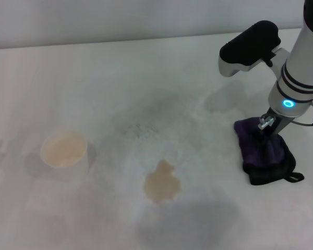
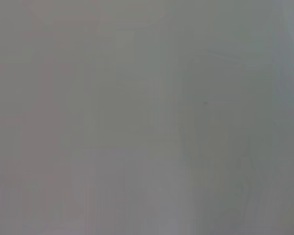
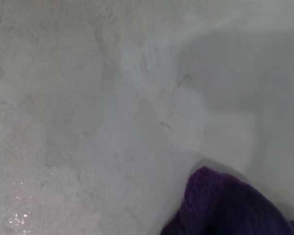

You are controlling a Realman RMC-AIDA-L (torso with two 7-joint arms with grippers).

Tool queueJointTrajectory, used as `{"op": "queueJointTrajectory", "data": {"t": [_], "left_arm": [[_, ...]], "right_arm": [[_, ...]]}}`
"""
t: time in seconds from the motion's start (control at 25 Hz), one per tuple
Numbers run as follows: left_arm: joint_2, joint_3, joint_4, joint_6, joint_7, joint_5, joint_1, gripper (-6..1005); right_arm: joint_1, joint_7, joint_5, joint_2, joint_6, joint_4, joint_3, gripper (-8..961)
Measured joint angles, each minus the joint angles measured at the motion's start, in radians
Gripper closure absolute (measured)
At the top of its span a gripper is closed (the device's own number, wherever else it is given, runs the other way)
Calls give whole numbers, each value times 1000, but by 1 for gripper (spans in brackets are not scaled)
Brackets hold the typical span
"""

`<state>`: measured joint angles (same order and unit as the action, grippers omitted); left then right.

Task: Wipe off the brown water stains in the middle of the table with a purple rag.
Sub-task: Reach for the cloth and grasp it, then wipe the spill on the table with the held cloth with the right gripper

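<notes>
The brown water stain (image 1: pixel 161 183) is a tan blotch on the white table (image 1: pixel 120 94), near the front middle. The purple rag (image 1: pixel 261 151), bunched, with a black edge and loop, lies on the table at the right, well to the right of the stain. My right gripper (image 1: pixel 266 129) reaches down onto the top of the rag; its fingertips are buried in the cloth. The rag's purple fold also shows in the right wrist view (image 3: pixel 225 205). The left gripper is out of view; its wrist view shows only plain grey.
A cream-white paper cup (image 1: pixel 64 151) holding tan liquid stands at the left of the table. Faint grey speckled smudges (image 1: pixel 146 125) spread across the table's middle, behind the stain.
</notes>
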<state>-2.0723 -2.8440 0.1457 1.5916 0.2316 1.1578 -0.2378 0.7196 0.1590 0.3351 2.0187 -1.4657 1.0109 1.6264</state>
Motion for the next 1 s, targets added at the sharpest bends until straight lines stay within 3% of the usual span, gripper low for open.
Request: {"op": "queueJointTrajectory", "data": {"t": [0.24, 0.64, 1.0], "left_arm": [[0, 0, 0, 2, 0, 0, -4, 111], [-2, 0, 0, 2, 0, 0, -5, 112], [-3, 0, -3, 4, -2, -2, -6, 113]], "right_arm": [[-4, 6, 8, 0, -3, 19, 5, 832], [-7, 1, 110, 7, 10, 93, 128, 850], [66, -17, 293, 9, 86, 110, 322, 856]]}}
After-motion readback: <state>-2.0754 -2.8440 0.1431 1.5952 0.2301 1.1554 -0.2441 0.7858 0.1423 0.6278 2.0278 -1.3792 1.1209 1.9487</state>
